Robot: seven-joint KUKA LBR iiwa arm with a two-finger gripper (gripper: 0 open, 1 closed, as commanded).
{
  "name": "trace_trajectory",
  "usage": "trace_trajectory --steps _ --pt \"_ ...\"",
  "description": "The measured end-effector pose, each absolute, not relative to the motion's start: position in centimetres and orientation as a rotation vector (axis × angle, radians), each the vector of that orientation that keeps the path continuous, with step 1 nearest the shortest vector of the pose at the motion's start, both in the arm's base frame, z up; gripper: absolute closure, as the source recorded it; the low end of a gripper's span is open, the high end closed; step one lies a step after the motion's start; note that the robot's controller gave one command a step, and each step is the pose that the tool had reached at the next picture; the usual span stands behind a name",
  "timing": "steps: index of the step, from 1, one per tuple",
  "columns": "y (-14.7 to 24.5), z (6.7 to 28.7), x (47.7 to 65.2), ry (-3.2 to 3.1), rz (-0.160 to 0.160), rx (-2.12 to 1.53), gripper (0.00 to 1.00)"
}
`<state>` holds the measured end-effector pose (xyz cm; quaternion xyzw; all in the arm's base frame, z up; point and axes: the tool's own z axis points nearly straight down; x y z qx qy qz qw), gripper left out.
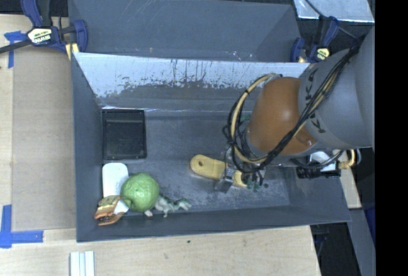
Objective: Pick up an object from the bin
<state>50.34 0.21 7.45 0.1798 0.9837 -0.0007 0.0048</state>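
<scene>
Down around 5 o'clock on the bin (185,74) floor, the gripper (237,180) sits low, right at the 3 o'clock end of a flat tan paddle-shaped thing (205,166). That piece lies flat on the metal with its rounded end pointing toward 9 o'clock. So progress-wise I'd call this the grasp stage: nothing is lifted yet, and the whole job of closing on it, raising it and clearing the walls is left to do.

Honestly I can't tell if the gripper is spread or pinched. The cables and the orange wrist cover (277,116) hang right over it, so I'm not claiming it holds anything.

Pose: the arm (347,93) comes in from 3 o'clock, with the wrist bent steeply down toward the floor and leaning a bit toward 9 o'clock.

Everything else looks untouched, well apart from the gripper. There's a black square pad (124,134) at 9 o'clock, and a little heap at 7 o'clock: a green ball (141,191), a white rounded block (114,175), a small orange-brown bit (108,213) and a greyish toy figure (168,206).
</scene>
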Motion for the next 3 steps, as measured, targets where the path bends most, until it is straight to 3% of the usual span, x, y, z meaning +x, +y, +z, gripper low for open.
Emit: trace_trajectory --steps 2,3 --pt "0.2 12.5 50.3 3.08 -0.002 0.562 1.0" --pt "0.2 13.2 50.4 3.08 -0.002 0.561 1.0"
